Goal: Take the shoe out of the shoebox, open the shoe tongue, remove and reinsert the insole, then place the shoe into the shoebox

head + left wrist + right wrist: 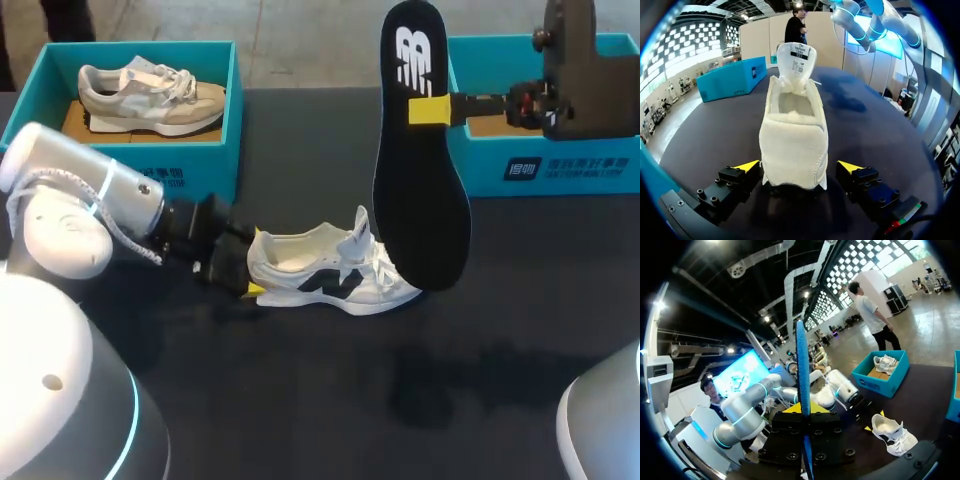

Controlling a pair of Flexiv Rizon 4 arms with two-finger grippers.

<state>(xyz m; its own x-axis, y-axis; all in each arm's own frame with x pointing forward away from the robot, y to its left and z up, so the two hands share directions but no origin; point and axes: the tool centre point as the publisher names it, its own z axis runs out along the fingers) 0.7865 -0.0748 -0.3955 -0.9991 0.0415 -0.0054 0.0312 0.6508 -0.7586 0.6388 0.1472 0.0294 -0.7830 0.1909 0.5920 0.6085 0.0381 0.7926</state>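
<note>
White shoe [330, 280] stands on the table [300, 400], tongue raised. The left gripper [799, 166] is wide, its fingers flanking the heel. The right gripper [430, 110] pinches the black insole [420, 200] upright above the toe, near a teal box [560, 165].

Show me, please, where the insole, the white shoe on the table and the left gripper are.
insole [420, 190]: head view, its dark middle.
white shoe [330, 283]: head view, side panel.
left gripper [799, 166]: left wrist view, between fingertips.
</note>
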